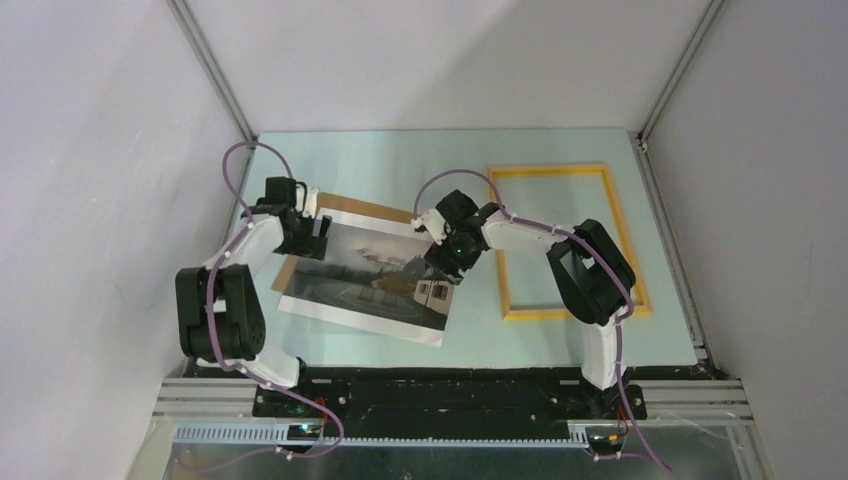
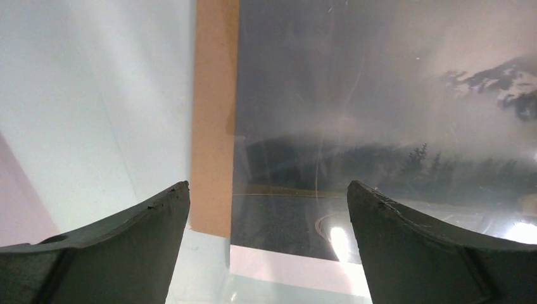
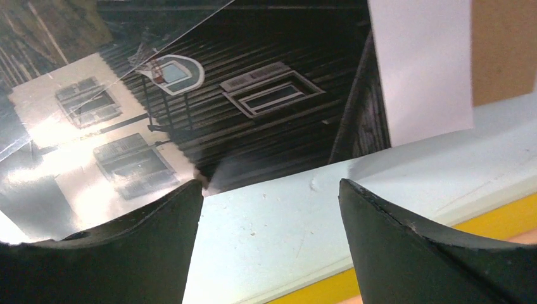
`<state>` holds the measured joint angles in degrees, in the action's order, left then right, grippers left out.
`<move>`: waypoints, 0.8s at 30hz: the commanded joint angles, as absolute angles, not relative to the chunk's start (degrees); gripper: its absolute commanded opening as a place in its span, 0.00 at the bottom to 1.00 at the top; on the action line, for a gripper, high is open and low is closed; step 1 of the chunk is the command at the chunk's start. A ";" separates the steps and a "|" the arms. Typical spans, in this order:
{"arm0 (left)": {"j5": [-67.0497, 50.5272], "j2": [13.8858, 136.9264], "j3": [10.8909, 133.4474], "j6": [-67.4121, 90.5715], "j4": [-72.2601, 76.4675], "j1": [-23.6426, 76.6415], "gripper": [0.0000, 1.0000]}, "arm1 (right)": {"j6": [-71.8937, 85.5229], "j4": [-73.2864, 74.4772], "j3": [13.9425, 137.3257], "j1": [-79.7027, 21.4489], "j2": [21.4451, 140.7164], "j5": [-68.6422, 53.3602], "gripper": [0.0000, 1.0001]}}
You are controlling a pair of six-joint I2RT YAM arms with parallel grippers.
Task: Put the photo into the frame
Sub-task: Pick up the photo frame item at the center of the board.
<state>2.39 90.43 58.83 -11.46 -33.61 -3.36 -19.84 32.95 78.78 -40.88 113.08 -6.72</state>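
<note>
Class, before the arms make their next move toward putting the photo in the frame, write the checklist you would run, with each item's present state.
1. Left gripper open: ok.
2. Right gripper open: ok.
3. Photo gripped: not ok, neither gripper is shut on it.
4. Photo off the backing board: not ok, it lies on it.
5. Frame with nothing lying in its visible opening: ok.
6. Either gripper touching photo: cannot tell.
</note>
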 commanded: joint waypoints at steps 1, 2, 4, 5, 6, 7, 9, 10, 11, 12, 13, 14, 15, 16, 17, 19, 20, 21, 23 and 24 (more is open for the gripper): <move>-0.84 82.01 57.63 -16.06 -33.14 -3.78 0.98 | -18.60 33.73 82.75 -39.53 109.93 -7.13 0.84; -1.26 81.13 56.60 -17.09 -33.13 -3.78 0.98 | -18.51 34.32 83.53 -39.44 109.33 -7.35 0.85; -0.95 79.15 55.23 -17.84 -33.12 -3.78 0.98 | -18.31 35.10 84.91 -39.45 107.80 -7.97 0.86; -0.78 78.28 54.59 -17.79 -33.15 -3.85 0.98 | -18.16 35.56 85.43 -39.50 107.13 -8.54 0.87; -0.35 78.03 54.32 -17.48 -33.14 -3.81 0.98 | -18.04 35.84 86.66 -39.78 106.81 -8.84 0.87; -0.26 77.89 54.19 -17.22 -33.16 -3.90 0.98 | -17.90 36.38 87.36 -39.93 106.80 -9.35 0.87; -0.25 78.38 54.38 -16.35 -33.19 -3.94 0.98 | -17.79 36.96 89.60 -40.48 107.22 -10.02 0.87; 1.04 79.05 54.70 -15.71 -33.16 -4.17 0.98 | -17.77 37.02 90.87 -40.95 107.73 -10.07 0.87; 1.26 79.43 55.27 -15.33 -33.19 -4.33 0.98 | -17.82 37.01 91.93 -41.22 108.01 -10.16 0.87; 1.39 80.50 55.67 -14.58 -33.25 -4.69 0.98 | -17.83 37.00 92.46 -41.70 108.67 -10.27 0.87; 1.14 80.99 56.59 -14.19 -33.29 -4.98 0.98 | -17.77 36.96 93.41 -41.90 109.09 -10.50 0.87; 0.88 82.25 57.08 -13.50 -33.35 -5.64 0.98 | -17.72 36.94 93.81 -42.34 110.04 -10.75 0.86; 0.55 82.96 58.21 -13.12 -33.58 -5.98 0.98 | -17.39 36.70 94.56 -42.73 110.57 -10.91 0.86; -0.30 84.40 58.77 -12.42 -33.88 -6.77 0.98 | -17.09 36.50 94.87 -42.90 111.60 -11.30 0.86; -1.41 85.18 60.04 -11.81 -34.08 -7.16 0.98 | -16.51 36.17 95.48 -43.18 112.18 -11.63 0.86; -2.39 87.25 61.67 -10.88 -34.67 -8.10 0.98 | -15.47 35.91 96.40 -43.49 113.69 -12.87 0.85; -2.60 88.37 62.12 -10.67 -34.95 -8.60 0.98 | -15.12 35.84 96.71 -43.58 114.60 -13.79 0.85; -2.96 88.83 62.79 -10.34 -35.10 -8.69 0.98 | -14.30 35.63 97.11 -43.77 115.00 -14.23 0.85; -3.14 90.13 63.59 -9.87 -35.47 -9.02 0.98 | -13.21 35.47 97.62 -44.03 116.58 -15.80 0.84; -3.15 90.98 63.83 -9.73 -35.67 -9.26 0.98 | -12.98 35.53 97.81 -44.12 116.96 -16.83 0.84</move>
<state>-0.97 89.36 60.77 -11.99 -34.89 -8.29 -15.86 35.92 95.26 -43.70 114.37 -12.84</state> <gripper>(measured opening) 0.985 0.848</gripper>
